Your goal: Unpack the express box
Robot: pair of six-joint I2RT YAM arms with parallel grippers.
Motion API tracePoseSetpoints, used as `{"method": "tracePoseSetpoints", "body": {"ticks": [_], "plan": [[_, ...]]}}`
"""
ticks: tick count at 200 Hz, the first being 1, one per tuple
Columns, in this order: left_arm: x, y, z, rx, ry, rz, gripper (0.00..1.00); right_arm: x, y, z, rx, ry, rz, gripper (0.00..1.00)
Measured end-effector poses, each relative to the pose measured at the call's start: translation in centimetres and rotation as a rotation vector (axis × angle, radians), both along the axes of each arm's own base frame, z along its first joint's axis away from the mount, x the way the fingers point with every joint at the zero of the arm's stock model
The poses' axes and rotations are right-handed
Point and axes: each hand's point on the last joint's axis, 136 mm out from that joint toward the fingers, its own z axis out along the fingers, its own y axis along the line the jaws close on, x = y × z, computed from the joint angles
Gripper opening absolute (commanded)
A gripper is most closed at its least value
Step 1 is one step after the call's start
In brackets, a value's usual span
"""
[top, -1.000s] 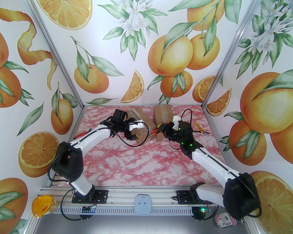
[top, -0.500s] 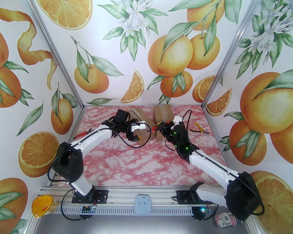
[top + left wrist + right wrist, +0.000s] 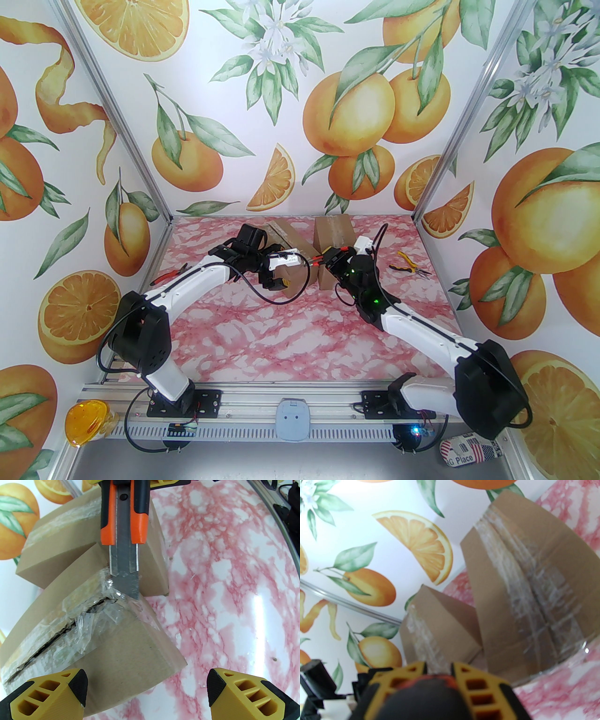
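Observation:
Two taped cardboard boxes stand at the back of the pink marble table. The left box (image 3: 294, 285) (image 3: 121, 644) has its clear tape slit open along the top seam. My left gripper (image 3: 281, 267) (image 3: 147, 681) is open, its yellow fingers (image 3: 58, 691) straddling this box's near corner without clearly touching it. My right gripper (image 3: 328, 257) (image 3: 438, 667) is shut on an orange and black utility knife (image 3: 315, 260) (image 3: 125, 526). The knife's blade (image 3: 126, 583) rests on the torn tape at the box's near end. The second box (image 3: 333, 232) (image 3: 522, 585) stands just beyond, still taped.
Yellow-handled pliers (image 3: 408, 267) lie on the table right of the right arm. A red-handled tool (image 3: 166, 276) lies by the left wall. The printed walls close in the back and both sides. Open table stretches in front of the boxes.
My right arm has swung left, shifting the knife only slightly at the left box's taped seam. The left gripper has stayed at the box.

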Motion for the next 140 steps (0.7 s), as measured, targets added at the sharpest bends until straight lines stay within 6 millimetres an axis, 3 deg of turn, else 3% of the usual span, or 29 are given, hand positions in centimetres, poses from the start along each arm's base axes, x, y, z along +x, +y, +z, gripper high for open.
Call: {"method": "tracePoseSetpoints", "body": {"ticks": [102,140], "plan": [[0.3,-0.3,0.0,-0.013,0.011,0.01,0.84,0.4,1.2,3.7,-0.073,-0.144,0.03,0.0],[0.3,-0.3,0.0,-0.014,0.013,0.013,0.84,1.1,1.5,3.4,-0.139,-0.16,0.04,0.0]]}}
